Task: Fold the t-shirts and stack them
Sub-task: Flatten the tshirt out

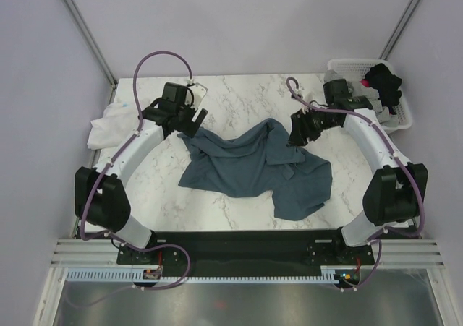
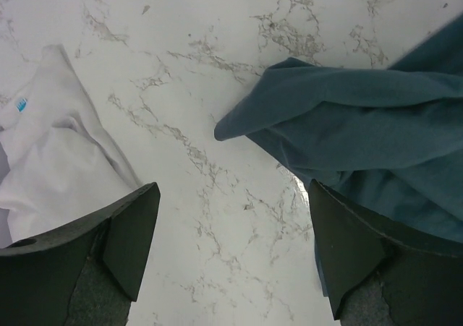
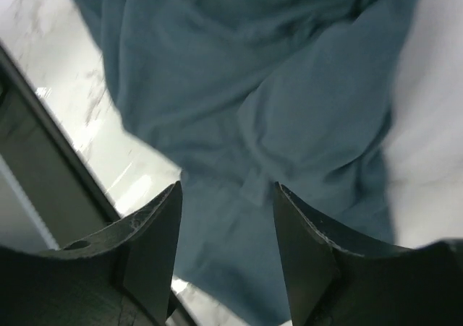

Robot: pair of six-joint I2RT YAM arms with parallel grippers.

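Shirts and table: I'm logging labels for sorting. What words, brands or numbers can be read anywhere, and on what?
No text can be read.
On the white shirt: a small blue mark, too small and blurred to read.
On the blue shirt, table and basket: nothing written shows.

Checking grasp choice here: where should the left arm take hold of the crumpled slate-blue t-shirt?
Probably the pointed corner of the slate-blue t-shirt that juts toward the white shirt. It sticks out alone on bare marble, so the open left gripper can drop on it from the shirt's left side, without catching other folds.
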